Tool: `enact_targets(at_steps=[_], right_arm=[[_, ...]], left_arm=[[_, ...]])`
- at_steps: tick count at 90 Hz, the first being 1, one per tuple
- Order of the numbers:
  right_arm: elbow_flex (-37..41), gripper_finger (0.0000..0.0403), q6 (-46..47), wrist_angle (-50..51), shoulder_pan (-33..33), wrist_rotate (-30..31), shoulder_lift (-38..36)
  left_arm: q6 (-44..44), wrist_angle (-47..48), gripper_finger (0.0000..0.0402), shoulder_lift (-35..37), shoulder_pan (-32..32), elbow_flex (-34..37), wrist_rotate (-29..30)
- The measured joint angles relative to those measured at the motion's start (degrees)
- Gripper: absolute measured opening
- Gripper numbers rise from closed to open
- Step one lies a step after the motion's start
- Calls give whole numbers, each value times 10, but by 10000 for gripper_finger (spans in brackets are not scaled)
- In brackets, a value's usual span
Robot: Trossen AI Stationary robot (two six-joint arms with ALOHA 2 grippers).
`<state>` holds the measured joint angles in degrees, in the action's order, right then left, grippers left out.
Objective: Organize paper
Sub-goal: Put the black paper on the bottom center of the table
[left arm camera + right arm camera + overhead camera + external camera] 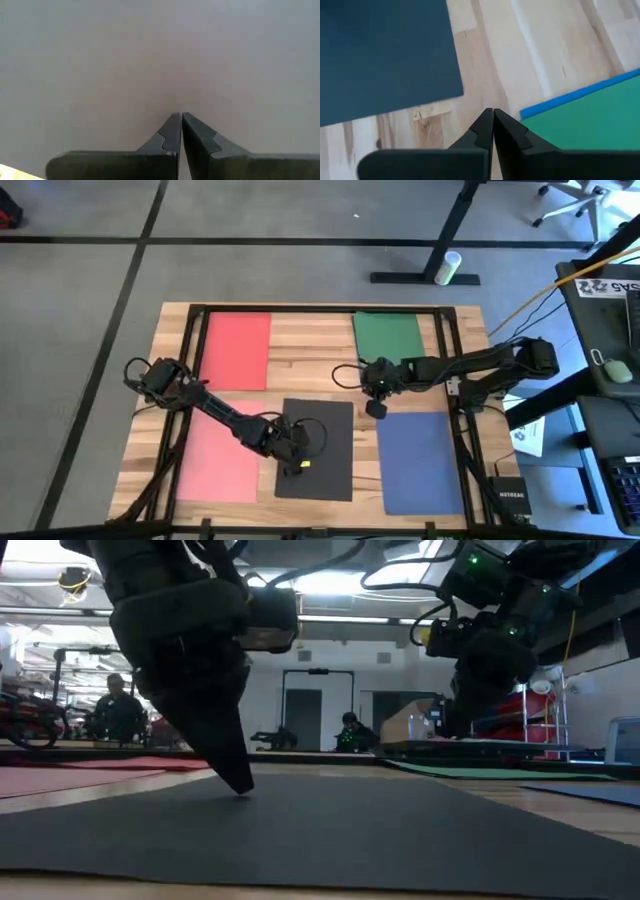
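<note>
Dark fingers of the left gripper (pixel 292 467) are pressed together, tips touching the dark grey sheet (pixel 330 430) at lower centre of the high view. The right gripper (pixel 376 409), fingers likewise closed on nothing, hangs over bare wood (pixel 300 350) at frame centre. Flat rectangular sheets surround them: red (pixel 237 350) upper left, pink (pixel 215 465) lower left, green (pixel 387 335) upper centre, blue (pixel 420 460) lower right.

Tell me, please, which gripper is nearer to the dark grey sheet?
Left. The left gripper is directly over the dark grey sheet, its closed tips down at the surface. The right gripper, also closed, hangs above bare wood beyond that sheet's edge, between the green sheet and blue sheet.
</note>
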<state>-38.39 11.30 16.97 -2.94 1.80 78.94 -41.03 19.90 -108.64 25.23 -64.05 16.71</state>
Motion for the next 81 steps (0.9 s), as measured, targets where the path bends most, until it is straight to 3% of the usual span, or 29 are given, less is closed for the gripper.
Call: enact_targets(at_steps=[28,53,81], right_arm=[[0,0,-1,1,0,-4,0],[0,0,-8,1,0,-4,0],[0,0,-11,2,0,-4,0]], left_arm=[[31,22,0,16,-10,0,42],[80,137,0,18,-43,-9,77],[64,129,0,3,-43,1,51]])
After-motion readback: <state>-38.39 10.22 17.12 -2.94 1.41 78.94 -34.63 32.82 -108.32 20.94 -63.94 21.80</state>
